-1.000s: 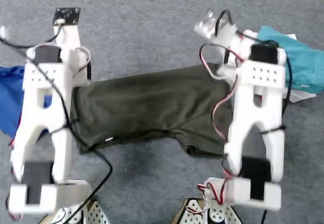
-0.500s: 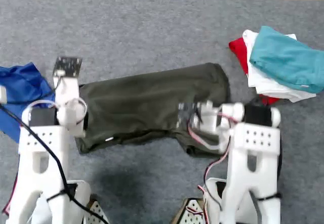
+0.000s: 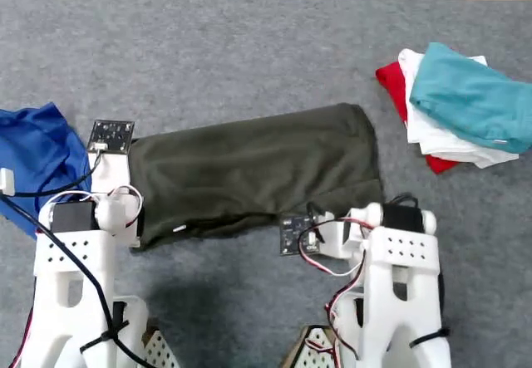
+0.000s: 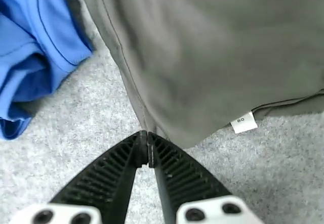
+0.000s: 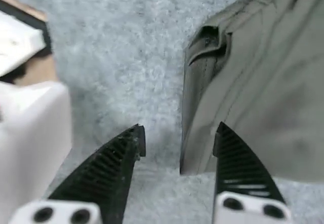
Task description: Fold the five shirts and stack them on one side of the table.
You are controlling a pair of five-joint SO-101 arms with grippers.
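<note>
Looking down, found the olive shirt (image 3: 249, 169) mid-frame on the grey tabletop (image 3: 249, 52), long axis left to right, right end slightly higher. Saw the left pincer (image 4: 147, 150) pressed together at its lower-left hem, and the right pincer (image 5: 179, 130) spread apart just below its lower edge. Noted the blue shirt (image 3: 33, 152) far left and the folded stack (image 3: 457, 102) upper right.

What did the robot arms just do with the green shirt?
Both arms drew back from the far side of the green shirt toward their bases. The left end effector is now shut at the shirt's edge, and the right end effector is open beside its sleeve. The blue shirt and folded stack stayed put.
</note>
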